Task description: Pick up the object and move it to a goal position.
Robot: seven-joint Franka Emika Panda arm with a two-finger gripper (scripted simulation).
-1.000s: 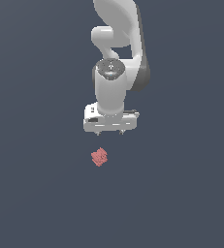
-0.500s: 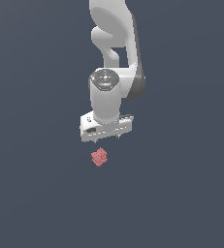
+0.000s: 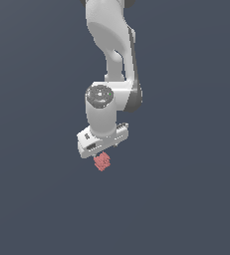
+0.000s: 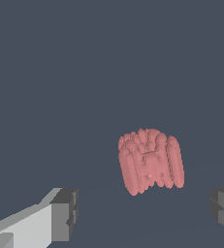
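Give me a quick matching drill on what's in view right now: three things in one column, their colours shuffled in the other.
Things:
1. object
2. arm body
3. fingertip pads of the tool

Colours:
A. white
B. pinkish-red
C. dark grey

Pairs: 1-B, 2-A, 3-C

The pinkish-red, bumpy object (image 4: 151, 162) lies on the plain dark grey bench (image 4: 84, 72). The end effector (image 4: 145, 218) is spread wide, one dark-padded fingertip (image 4: 65, 213) on each side of the object, neither touching it.
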